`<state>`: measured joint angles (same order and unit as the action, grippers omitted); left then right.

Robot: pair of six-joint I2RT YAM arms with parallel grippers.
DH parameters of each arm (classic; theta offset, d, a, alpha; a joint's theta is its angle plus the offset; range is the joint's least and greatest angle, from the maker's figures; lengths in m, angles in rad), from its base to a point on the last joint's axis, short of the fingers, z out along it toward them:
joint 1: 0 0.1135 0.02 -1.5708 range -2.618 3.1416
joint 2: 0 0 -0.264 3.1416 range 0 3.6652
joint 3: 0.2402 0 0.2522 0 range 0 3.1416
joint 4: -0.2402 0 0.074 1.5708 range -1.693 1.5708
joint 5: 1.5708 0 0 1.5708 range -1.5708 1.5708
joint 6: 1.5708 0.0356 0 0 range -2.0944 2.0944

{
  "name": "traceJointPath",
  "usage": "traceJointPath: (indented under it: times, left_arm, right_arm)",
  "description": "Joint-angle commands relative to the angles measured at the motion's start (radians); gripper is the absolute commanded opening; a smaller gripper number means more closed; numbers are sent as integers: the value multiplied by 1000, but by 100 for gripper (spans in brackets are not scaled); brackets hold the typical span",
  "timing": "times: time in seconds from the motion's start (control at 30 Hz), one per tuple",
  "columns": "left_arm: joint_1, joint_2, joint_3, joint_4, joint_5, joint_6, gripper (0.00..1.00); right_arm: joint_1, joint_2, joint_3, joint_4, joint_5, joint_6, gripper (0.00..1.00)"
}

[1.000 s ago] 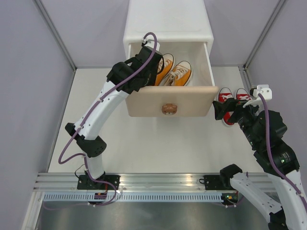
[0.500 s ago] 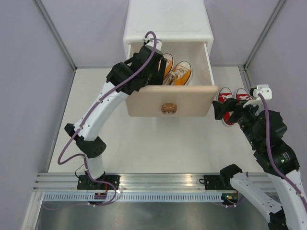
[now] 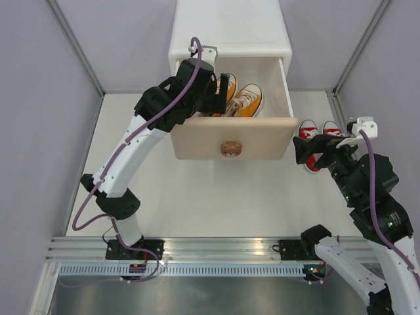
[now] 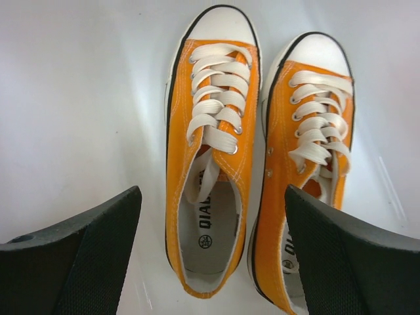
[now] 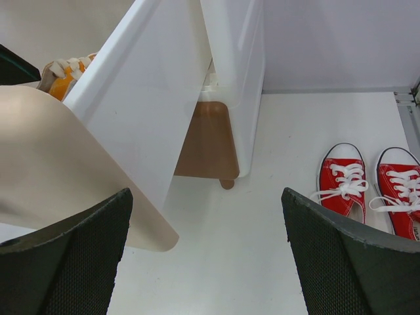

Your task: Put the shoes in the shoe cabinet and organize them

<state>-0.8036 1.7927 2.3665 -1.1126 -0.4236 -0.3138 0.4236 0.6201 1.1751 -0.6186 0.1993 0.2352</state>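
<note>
Inside the shoe cabinet's (image 3: 230,26) pulled-out upper drawer (image 3: 197,134), you have the left gripper (image 4: 211,191) hanging over the 2 orange sneakers (image 4: 210,125), its jaws spread wide and holding nothing. Both orange shoes lie side by side on the drawer floor, soles down, toes toward the cabinet's back. 1 sits between the fingers and the other is partly hidden behind 1 finger in the wrist view. To the cabinet's right, your right gripper (image 5: 207,195) hovers over the table (image 5: 262,262), its fingers likewise wide apart and empty. The 2 red sneakers (image 5: 342,187) stand together on the table just beside the cabinet's right wall, beyond that gripper and untouched.
</note>
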Motion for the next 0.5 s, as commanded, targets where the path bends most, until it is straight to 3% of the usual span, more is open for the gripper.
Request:
traceJointPath:
  times: [0.0,0.47]
  left_arm:
    - [6,-69,30,46,37,-31,92]
    - [6,-124,28,86,169,-102,97]
  right_arm:
    - [4,-10,31,42,-6,1,98]
    - [6,-33,26,68,0,-4,98]
